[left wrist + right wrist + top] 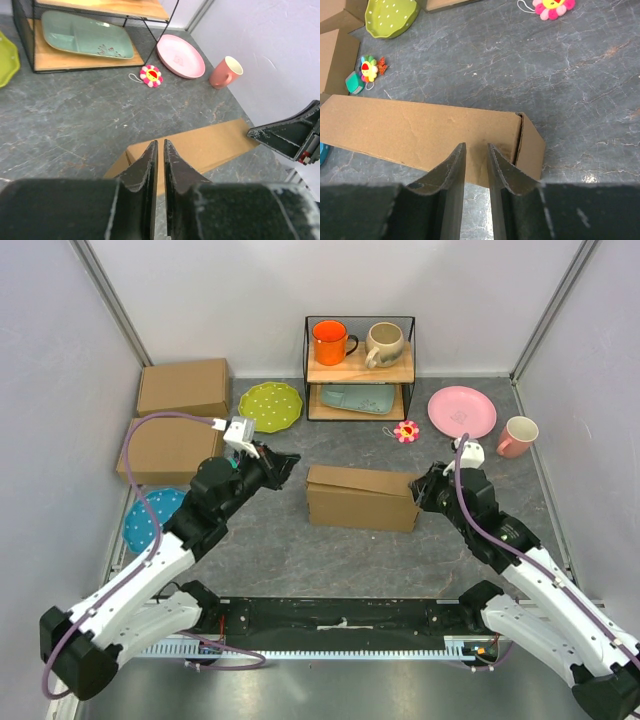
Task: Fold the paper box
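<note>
The paper box (pixel 360 498) stands folded as a closed brown cardboard box in the middle of the table. My left gripper (pixel 285 462) is shut and empty, hovering apart from the box's left end; the left wrist view shows its tips (pixel 160 142) above the box (pixel 210 145). My right gripper (pixel 418 488) is at the box's right end. In the right wrist view its fingers (pixel 476 145) stand narrowly apart over the box top (pixel 410 130), holding nothing; I cannot tell whether they touch it.
Two ready-made cardboard boxes (pixel 183 387) (pixel 170 450) sit back left. A green plate (pixel 270 406), a wire rack (pixel 359 368) with mugs, a flower toy (pixel 405 431), a pink plate (pixel 461 411) and a pink mug (pixel 518 436) line the back. A blue plate (pixel 150 515) lies left.
</note>
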You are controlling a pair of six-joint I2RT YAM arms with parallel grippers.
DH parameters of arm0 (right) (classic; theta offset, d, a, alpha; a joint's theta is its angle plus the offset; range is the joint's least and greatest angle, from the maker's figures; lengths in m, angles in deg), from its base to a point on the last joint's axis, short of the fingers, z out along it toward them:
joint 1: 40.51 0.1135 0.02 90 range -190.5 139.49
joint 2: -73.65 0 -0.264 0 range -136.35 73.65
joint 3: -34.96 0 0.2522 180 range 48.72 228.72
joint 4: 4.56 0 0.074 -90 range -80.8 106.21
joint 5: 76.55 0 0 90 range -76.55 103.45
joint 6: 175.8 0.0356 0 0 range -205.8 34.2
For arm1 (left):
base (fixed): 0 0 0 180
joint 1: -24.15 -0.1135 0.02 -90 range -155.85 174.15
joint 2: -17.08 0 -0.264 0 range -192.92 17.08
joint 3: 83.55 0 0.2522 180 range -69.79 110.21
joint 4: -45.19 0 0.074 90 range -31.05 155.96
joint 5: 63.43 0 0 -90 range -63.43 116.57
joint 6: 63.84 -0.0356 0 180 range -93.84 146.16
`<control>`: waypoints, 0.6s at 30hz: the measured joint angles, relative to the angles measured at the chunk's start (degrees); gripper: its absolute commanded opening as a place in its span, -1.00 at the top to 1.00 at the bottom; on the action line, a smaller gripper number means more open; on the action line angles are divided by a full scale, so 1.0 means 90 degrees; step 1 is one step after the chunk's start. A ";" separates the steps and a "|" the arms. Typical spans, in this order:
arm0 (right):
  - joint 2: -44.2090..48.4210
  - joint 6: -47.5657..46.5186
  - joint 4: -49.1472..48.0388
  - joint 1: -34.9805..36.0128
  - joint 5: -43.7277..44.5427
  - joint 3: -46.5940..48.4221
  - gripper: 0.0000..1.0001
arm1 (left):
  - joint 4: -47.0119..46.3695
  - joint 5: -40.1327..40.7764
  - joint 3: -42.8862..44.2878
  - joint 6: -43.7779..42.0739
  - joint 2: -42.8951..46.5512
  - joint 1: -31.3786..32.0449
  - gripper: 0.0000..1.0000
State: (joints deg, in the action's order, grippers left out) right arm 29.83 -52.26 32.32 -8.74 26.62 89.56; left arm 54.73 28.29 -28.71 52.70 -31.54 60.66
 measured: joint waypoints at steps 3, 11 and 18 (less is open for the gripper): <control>0.0141 -0.0044 -0.0007 0.0000 -0.0126 -0.0102 0.38 | -0.0532 -0.0639 -0.0087 0.0333 -0.0466 -0.0321 0.74; 0.0355 -0.0090 -0.0168 -0.0010 -0.0221 -0.0296 0.38 | -0.1775 -0.2098 -0.0801 0.1018 -0.1382 -0.0656 0.95; 0.0328 -0.0107 -0.0151 -0.0015 -0.0262 -0.0277 0.35 | -0.2412 -0.2625 -0.1110 0.1345 -0.1834 -0.0743 0.96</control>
State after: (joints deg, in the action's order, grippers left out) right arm 32.78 -53.23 30.96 -8.87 24.26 87.07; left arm 33.02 4.66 -38.70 64.81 -48.04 53.98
